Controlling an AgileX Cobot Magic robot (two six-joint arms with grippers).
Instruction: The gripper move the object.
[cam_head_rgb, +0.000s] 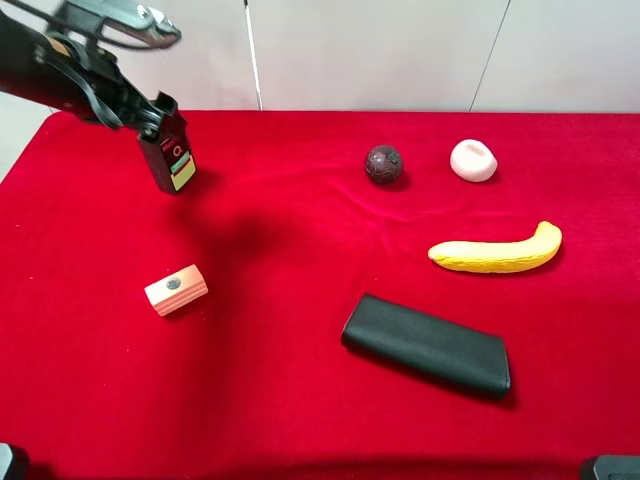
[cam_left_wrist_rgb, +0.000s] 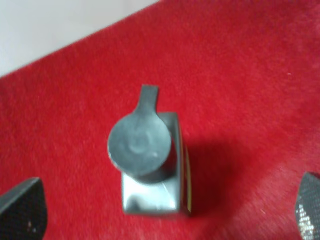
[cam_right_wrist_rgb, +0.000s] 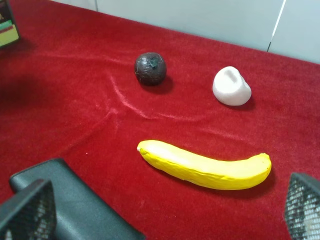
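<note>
The small dark grey pump bottle (cam_head_rgb: 173, 160) with a red, white and yellow-green label stands on the red cloth at the far left. My left gripper (cam_head_rgb: 157, 118) hangs just above it. In the left wrist view the bottle (cam_left_wrist_rgb: 150, 165) shows from above, black pump head up, midway between the jaws of the left gripper (cam_left_wrist_rgb: 165, 207). The jaws stand wide apart and do not touch it. My right gripper (cam_right_wrist_rgb: 164, 210) is open and empty above the cloth, near the banana. An edge of the bottle (cam_right_wrist_rgb: 7, 30) shows in the right wrist view.
A pink-and-white block (cam_head_rgb: 176, 290) lies in front of the bottle. A flat black case (cam_head_rgb: 427, 346) lies front centre. A yellow banana (cam_head_rgb: 497, 252), a dark ball (cam_head_rgb: 383, 165) and a white lump (cam_head_rgb: 473, 160) lie to the right.
</note>
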